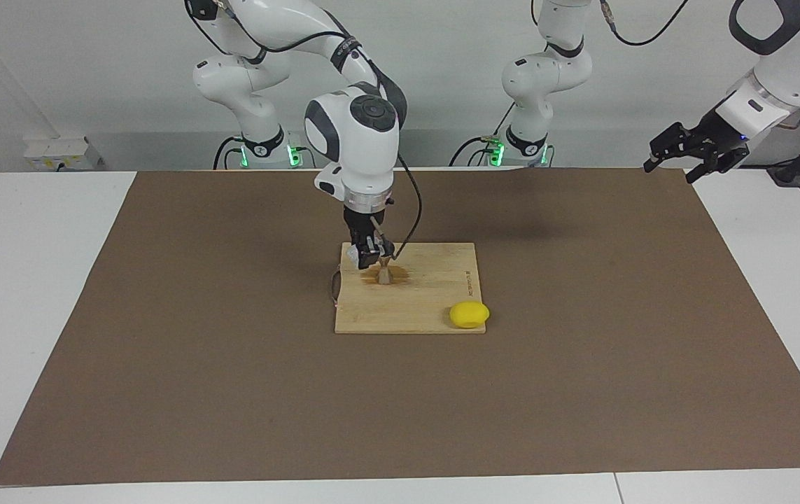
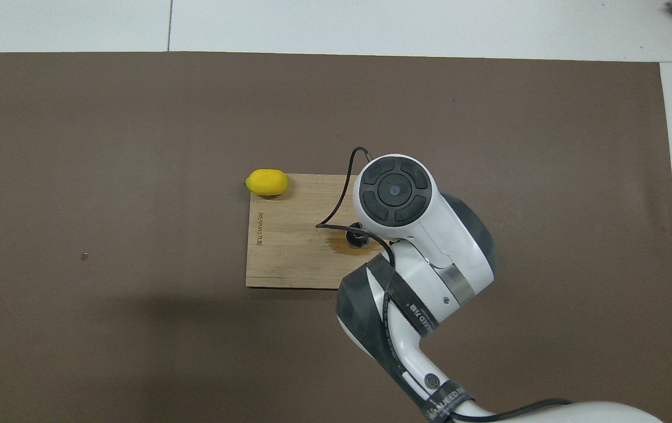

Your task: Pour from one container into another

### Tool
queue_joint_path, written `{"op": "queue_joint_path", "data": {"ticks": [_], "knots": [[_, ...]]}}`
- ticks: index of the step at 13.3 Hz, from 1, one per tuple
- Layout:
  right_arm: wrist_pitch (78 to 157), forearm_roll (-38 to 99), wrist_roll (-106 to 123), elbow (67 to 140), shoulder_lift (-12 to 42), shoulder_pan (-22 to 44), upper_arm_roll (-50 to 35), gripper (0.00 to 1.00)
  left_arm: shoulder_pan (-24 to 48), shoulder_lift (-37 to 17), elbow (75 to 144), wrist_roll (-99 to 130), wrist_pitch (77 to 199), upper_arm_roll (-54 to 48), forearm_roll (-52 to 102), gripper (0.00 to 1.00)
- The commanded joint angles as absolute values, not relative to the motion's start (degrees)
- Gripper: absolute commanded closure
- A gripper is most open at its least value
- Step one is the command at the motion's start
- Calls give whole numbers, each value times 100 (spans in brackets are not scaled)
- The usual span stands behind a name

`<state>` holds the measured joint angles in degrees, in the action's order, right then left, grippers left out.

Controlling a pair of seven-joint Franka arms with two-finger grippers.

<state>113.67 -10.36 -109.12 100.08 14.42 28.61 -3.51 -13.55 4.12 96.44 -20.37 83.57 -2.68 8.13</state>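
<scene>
The right gripper [image 1: 369,257] pinches the clear cup [image 1: 353,256] right above the jigger [image 1: 385,273] on the cutting board [image 1: 434,308]; a brown wet patch [image 2: 338,245] round the jigger suggests pouring is under way or nearly done; the left gripper [image 1: 683,148] moves with fingers spread above the table edge; from overhead the arm hides the cup.

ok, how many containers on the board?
2. The metal jigger stands on the cutting board; the clear cup is in the right gripper just above it, largely hidden.
</scene>
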Motion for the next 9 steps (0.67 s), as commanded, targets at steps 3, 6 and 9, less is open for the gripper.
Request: {"op": "queue_joint_path", "data": {"ticks": [3,6,9], "knots": [[11514,-1283,-11092,10318,1204,2927,-369,94,-1266,527,9458,-1346,8507,-509,439,0],[11522,-1389,-11092,10397,1160,2962,-369,94,-669,501,9439,-520,8744,-413,204,0],[11522,-1424,-11101,10415,1143,2997,-369,95,-318,475,9439,-536,8929,-212,158,0]]}}
